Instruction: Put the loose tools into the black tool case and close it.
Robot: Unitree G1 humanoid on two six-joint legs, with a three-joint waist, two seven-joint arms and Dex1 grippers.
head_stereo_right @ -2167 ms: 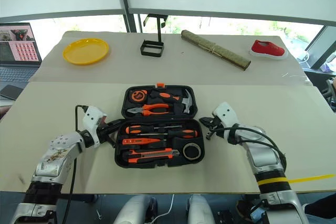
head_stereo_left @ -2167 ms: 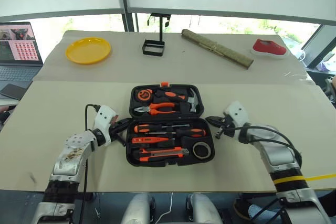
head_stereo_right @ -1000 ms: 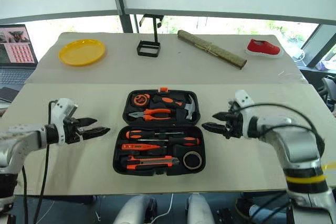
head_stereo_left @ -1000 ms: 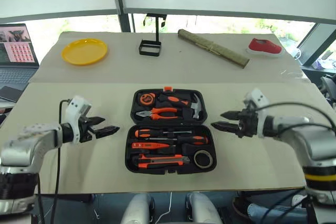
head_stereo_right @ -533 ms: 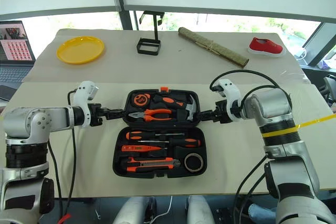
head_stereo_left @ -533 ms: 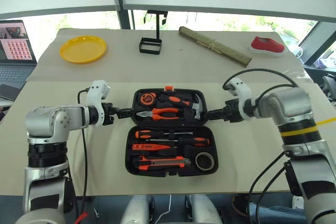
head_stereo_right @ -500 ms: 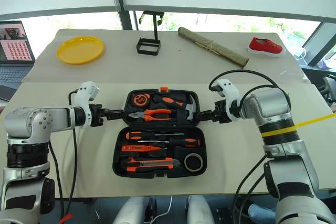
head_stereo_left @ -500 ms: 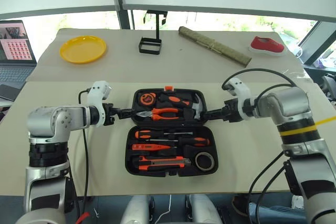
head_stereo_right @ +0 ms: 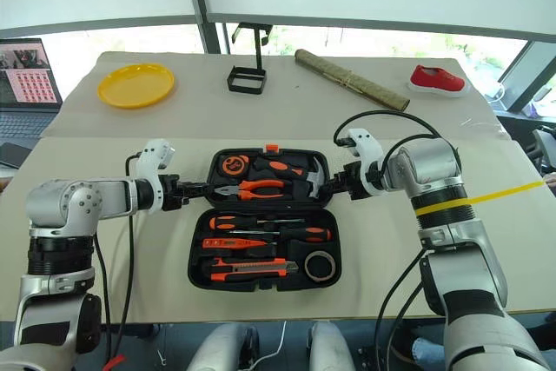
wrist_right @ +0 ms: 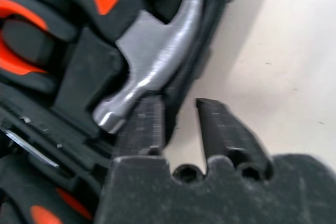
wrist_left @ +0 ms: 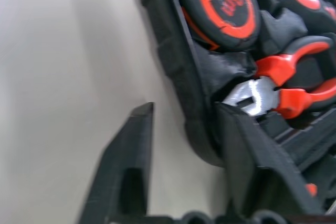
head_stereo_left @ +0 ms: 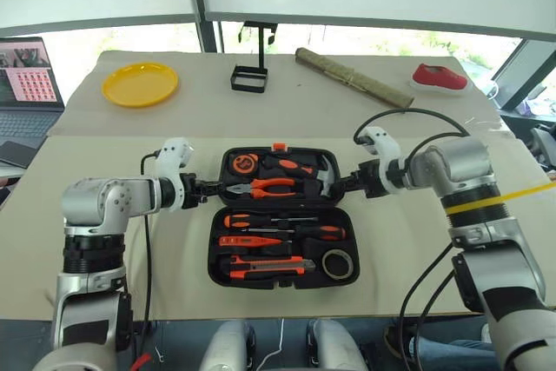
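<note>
- The case (head_stereo_left: 281, 213) lies open and flat on the table (head_stereo_left: 434, 275), both halves up, orange latch (head_stereo_left: 279, 146) on the far edge.
- Near half, seen from the head views: two screwdrivers (head_stereo_left: 282, 221) in the upper slots, the tester (head_stereo_left: 248, 241) below them, the knife (head_stereo_left: 265, 261) nearest the front edge, the tape roll (head_stereo_left: 336, 263) in the right corner. All sit in their slots.
- Far half: tape measure (head_stereo_left: 239, 163), pliers (head_stereo_left: 265, 186) and hammer (head_stereo_left: 313, 171).
- The left pincer (head_stereo_left: 211, 187) reaches to the left wall of the far half; the right pincer (head_stereo_left: 337, 185) reaches to its right wall.
- The head views are too coarse to show how the fingers stand at the rim; the wrist views do show it.
- Left wrist view: one finger (wrist_left: 126, 166) rests on the bare table outside the case wall, the other lies inside by the pliers' steel nose, so the jaws straddle the rim (wrist_left: 181, 85). Whether they press it, I cannot tell.
- Right wrist view: the fingers (wrist_right: 142, 124) stand nearly together, one inside under the hammer head (wrist_right: 152, 61), one outside over the table, with the case rim in the narrow gap.
- Far table, in the head views alone: yellow plate (head_stereo_left: 140, 84), wire stand (head_stereo_left: 253, 78), a rolled mat (head_stereo_left: 354, 78), red shoe (head_stereo_left: 439, 76), laptop (head_stereo_left: 29, 84) at left.
</note>
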